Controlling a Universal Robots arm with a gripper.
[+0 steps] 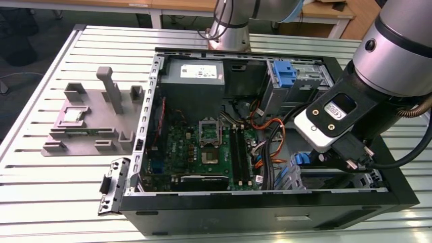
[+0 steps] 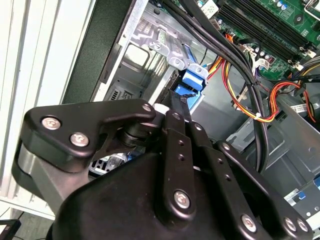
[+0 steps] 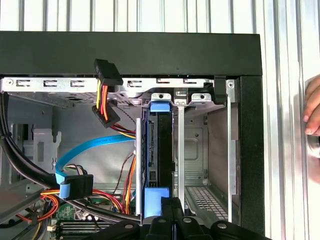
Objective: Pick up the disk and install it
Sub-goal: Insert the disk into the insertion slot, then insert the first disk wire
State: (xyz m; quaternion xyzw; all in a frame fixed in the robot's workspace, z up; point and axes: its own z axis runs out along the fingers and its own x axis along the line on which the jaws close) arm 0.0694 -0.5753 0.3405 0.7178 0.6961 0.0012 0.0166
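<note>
Arm: the arm [image 1: 395, 55] reaches down into the open computer case [image 1: 270, 210], at the corner on the exterior view's right.
Gripper: the gripper [image 3: 171, 202] is low at the mouth of the drive bay [image 3: 200, 150]. Its fingers [image 2: 179, 107] are pressed together, with no gap between them in both wrist views.
Contact: the fingertips sit right against the blue near end of the disk. The pictures don't show whether they grip it or only press on it.
Disk: the disk [image 3: 159, 150] stands on edge inside the drive bay, between the metal rails, with a blue tab at each end.
Cables: a flat blue cable [image 3: 95, 145] and a bundle of red, yellow and black wires hang just beside the bay.
Motherboard: the motherboard [image 1: 202, 147] lies well apart, mid-case.
Outside the case: a grey fixture [image 1: 88, 126] sits on the slatted table [image 1: 40, 202], and a person's hand [image 3: 312, 107] rests beyond the case wall.
</note>
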